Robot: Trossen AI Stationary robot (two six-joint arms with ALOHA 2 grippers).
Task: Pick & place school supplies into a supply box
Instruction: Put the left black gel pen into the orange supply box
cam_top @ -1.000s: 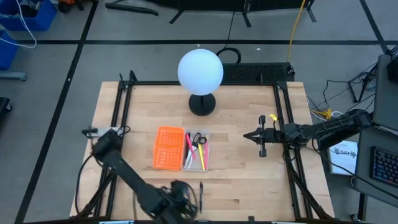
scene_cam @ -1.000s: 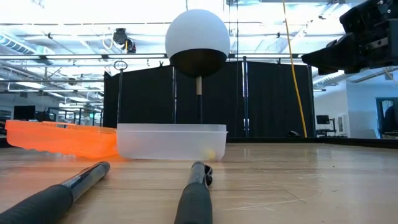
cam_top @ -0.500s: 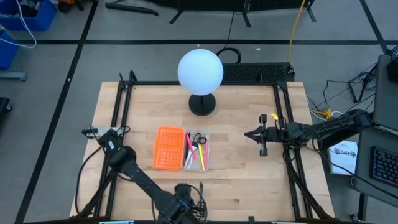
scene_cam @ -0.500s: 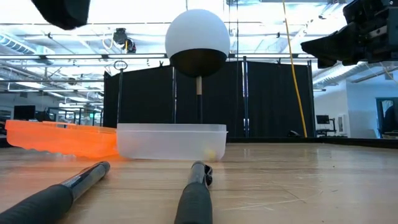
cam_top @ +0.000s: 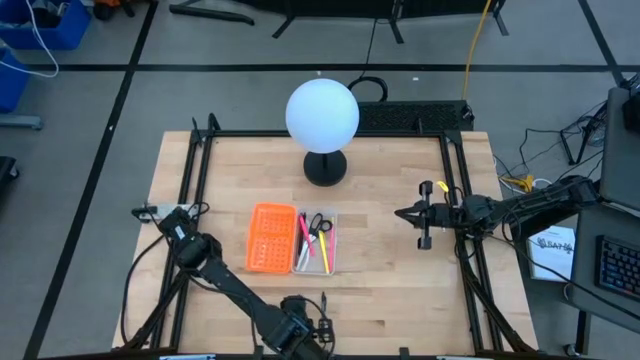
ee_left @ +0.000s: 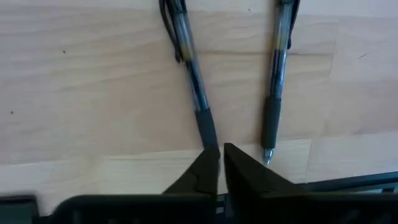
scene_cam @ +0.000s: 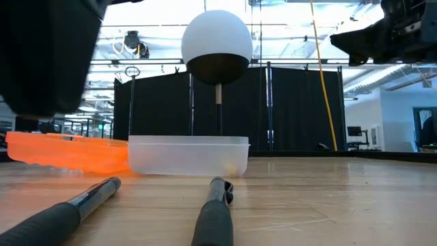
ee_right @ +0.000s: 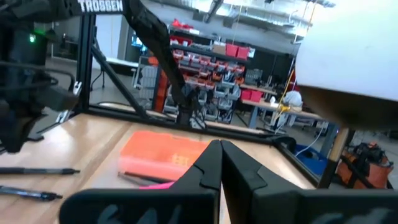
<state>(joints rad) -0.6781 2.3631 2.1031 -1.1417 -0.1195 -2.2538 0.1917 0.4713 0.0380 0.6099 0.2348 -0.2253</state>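
Observation:
The supply box lies mid-table: its orange grid half (cam_top: 271,238) joins a clear tray (cam_top: 316,243) that holds small scissors (cam_top: 318,223) and pink and yellow pens. Two dark pens (ee_left: 189,81) (ee_left: 277,81) lie side by side on the wood near the table's near edge; one shows in the high view as a dark pen (cam_top: 323,305). My left gripper (ee_left: 221,155) is just starting to open and points down over the grip end of the left pen. My right gripper (cam_top: 400,214) is shut and hangs in the air right of the box. My left gripper has its slightly parted fingertips (ee_left: 210,157) over the grip end (ee_left: 205,127) of one dark pen, coming from above. Whether they touch the pen I cannot tell. The pen lies flat on the table.
A white globe lamp (cam_top: 322,115) on a dark round base (cam_top: 325,167) stands behind the box. Black frame rails run along the table's left edge (cam_top: 188,190) and right edge (cam_top: 462,200). Bare wood lies between the box and my right gripper.
My left arm has swung toward the table's near edge and come down over the two dark pens; in the low view it now fills the upper left. My right gripper has risen slightly. The pens and the box have stayed put.

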